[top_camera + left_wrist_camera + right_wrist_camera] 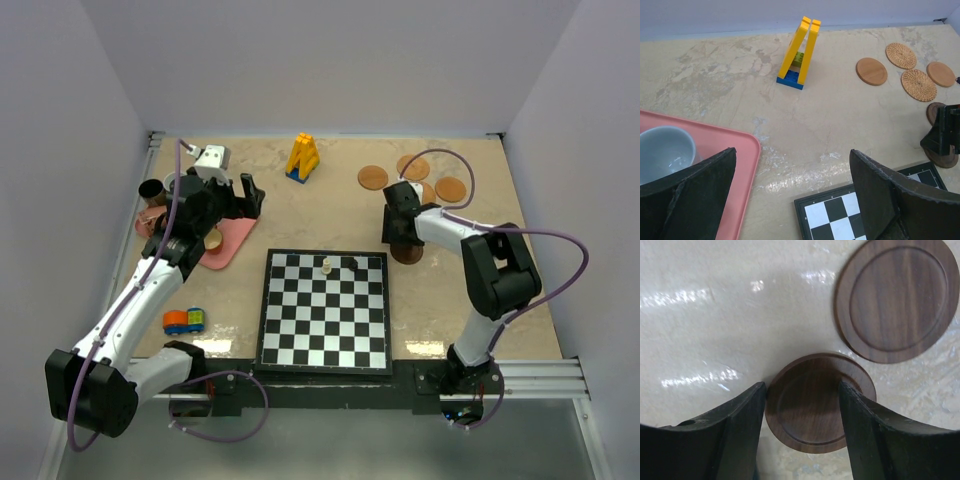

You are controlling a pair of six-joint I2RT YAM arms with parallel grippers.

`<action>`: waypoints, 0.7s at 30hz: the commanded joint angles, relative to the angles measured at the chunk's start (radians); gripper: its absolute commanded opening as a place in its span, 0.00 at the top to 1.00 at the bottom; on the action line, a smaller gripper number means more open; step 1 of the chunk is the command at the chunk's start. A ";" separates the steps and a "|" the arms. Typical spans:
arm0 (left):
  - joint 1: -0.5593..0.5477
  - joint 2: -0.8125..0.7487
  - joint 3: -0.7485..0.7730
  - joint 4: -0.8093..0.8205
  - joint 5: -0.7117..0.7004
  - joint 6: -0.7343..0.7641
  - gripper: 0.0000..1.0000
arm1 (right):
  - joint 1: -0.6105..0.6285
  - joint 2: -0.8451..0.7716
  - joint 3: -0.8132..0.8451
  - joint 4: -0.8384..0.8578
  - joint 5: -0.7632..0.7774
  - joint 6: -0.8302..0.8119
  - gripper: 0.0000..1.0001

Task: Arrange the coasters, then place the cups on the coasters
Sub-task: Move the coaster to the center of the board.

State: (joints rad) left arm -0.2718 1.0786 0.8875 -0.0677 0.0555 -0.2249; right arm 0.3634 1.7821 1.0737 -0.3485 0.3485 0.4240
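Observation:
Two dark brown coasters show in the right wrist view: one lies flat on the table under my right gripper, the other beside it. The jaws stand open, the left fingertip at the disc's rim and the right one over its top. Several tan coasters lie behind my right gripper. My left gripper hangs open and empty over the pink tray's edge. A pale blue cup sits on the tray. A black cup and a grey cup stand near the left arm.
A chessboard with two small pieces lies at the front centre, its corner below my left gripper. A yellow block tower stands at the back middle. A small orange, blue and green toy lies front left.

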 commanded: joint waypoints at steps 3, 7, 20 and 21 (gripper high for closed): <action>-0.007 -0.011 0.002 0.051 0.035 -0.011 0.00 | -0.009 -0.078 -0.047 -0.084 0.043 0.021 0.40; -0.007 -0.017 0.001 0.051 0.035 -0.013 0.00 | -0.017 -0.079 -0.040 -0.135 0.083 0.028 0.40; -0.009 -0.025 0.002 0.051 0.029 -0.013 0.00 | -0.041 -0.070 -0.044 -0.162 0.069 0.038 0.41; -0.009 -0.022 0.002 0.051 0.029 -0.013 0.00 | -0.041 -0.073 -0.046 -0.164 0.070 0.042 0.41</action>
State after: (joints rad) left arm -0.2718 1.0767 0.8871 -0.0677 0.0753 -0.2253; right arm 0.3321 1.7321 1.0325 -0.4595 0.3912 0.4431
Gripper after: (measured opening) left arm 0.997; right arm 0.591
